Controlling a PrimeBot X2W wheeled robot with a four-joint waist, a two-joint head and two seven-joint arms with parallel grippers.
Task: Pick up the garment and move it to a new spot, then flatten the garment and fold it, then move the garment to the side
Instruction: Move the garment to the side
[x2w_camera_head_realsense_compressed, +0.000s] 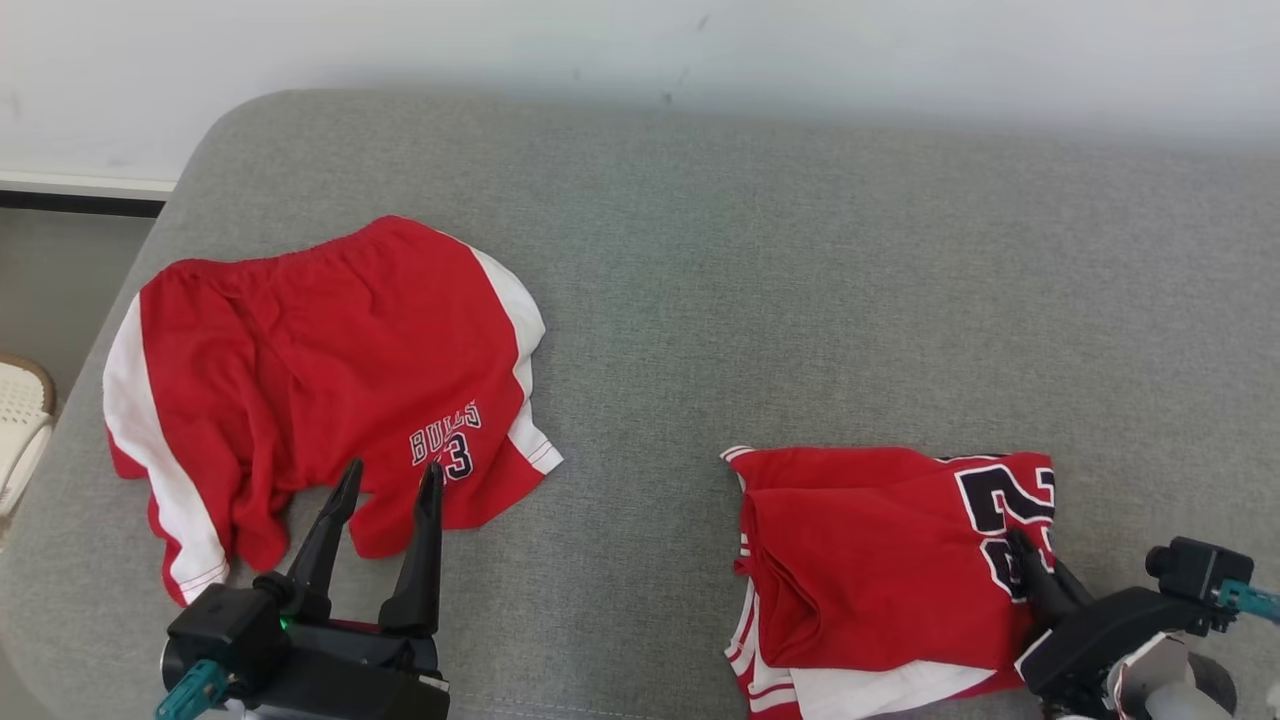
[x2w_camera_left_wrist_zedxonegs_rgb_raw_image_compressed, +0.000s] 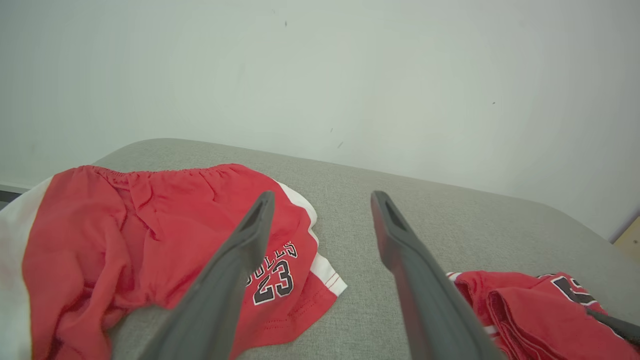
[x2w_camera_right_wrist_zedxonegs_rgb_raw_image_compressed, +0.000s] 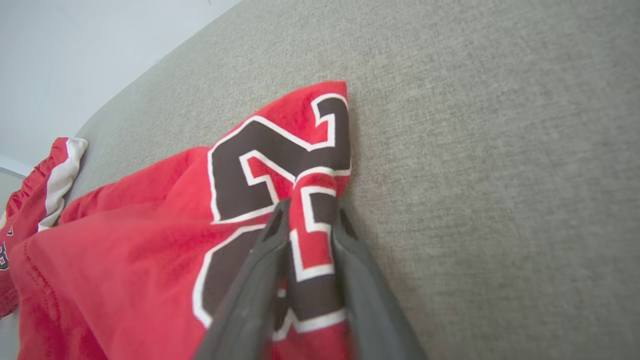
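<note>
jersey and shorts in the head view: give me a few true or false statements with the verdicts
The right claw pinches a fold of the jersey. True.
The left claw is shut on the shorts. False: it is open, holding nothing.
The shorts lie left of the jersey. True.
The two garments touch. False: bare grey cushion lies between them.
The jersey is spread out flat. False: it is folded in layers.

Black left hand (x2w_camera_head_realsense_compressed: 392, 467) and right hand (x2w_camera_head_realsense_compressed: 1020, 545) carry teal plugs (x2w_camera_head_realsense_compressed: 195, 690).
</note>
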